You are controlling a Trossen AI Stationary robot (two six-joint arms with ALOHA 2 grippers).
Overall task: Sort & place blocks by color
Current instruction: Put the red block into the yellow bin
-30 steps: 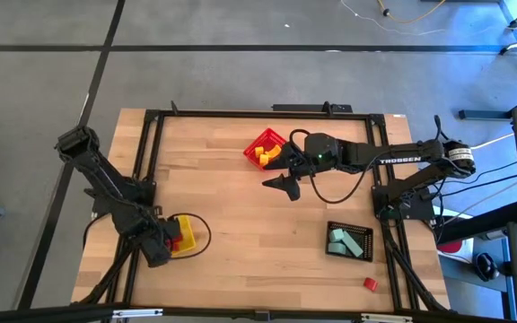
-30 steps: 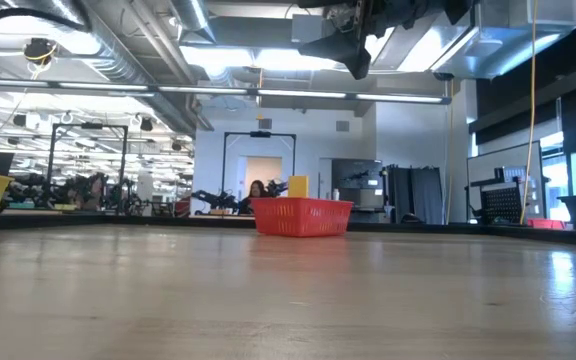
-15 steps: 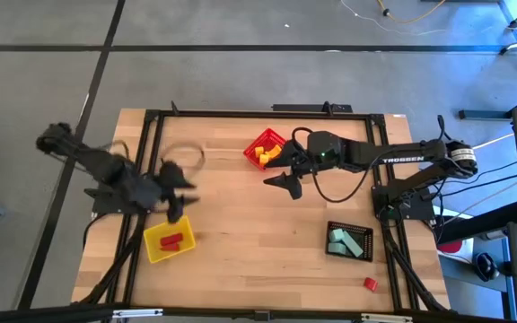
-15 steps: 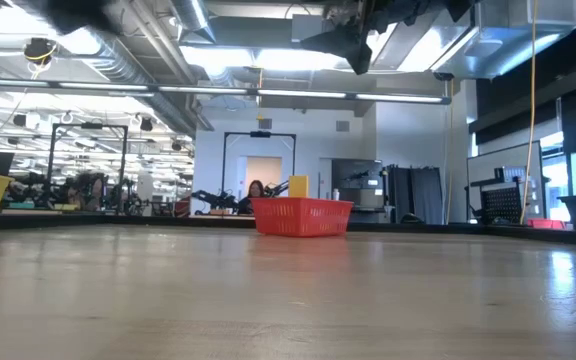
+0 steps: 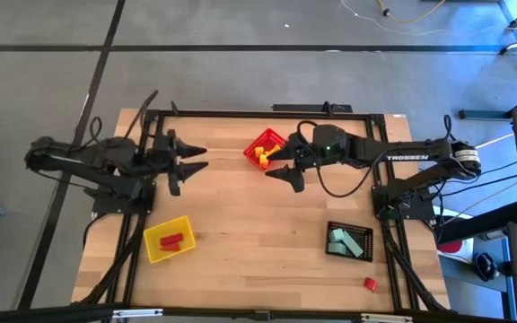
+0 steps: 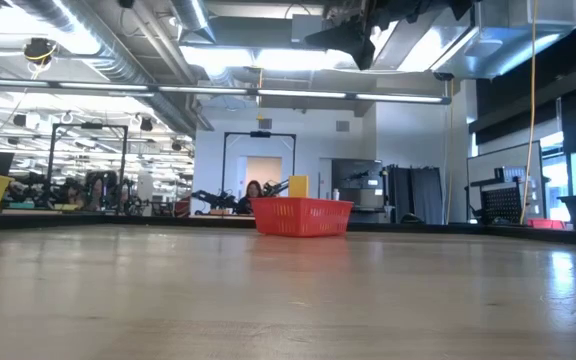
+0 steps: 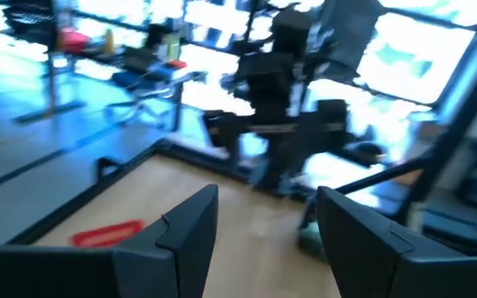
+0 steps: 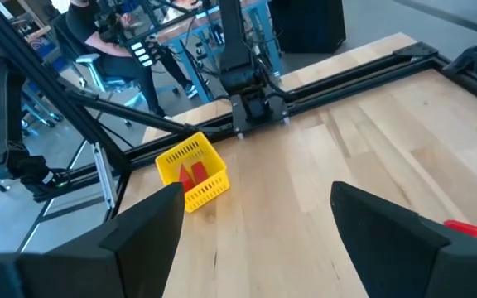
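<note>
Raised over the table's left part, my left gripper is open and points level toward the right, holding nothing. The yellow bin stands near the front left with two red blocks lying in it. My right gripper hangs open and empty in the air beside the red bin, which holds yellow blocks. Mint green blocks lie in the black bin. One red block rests on the table at the front right.
A black metal frame runs around the table's edges. Bare wood lies between the yellow and black bins. The low view shows a room with racks and a person far behind the red bin.
My left gripper has risen from just over the yellow bin, swung toward the table's far edge and tipped from pointing down to level. The yellow bin with its two red blocks now shows uncovered.
</note>
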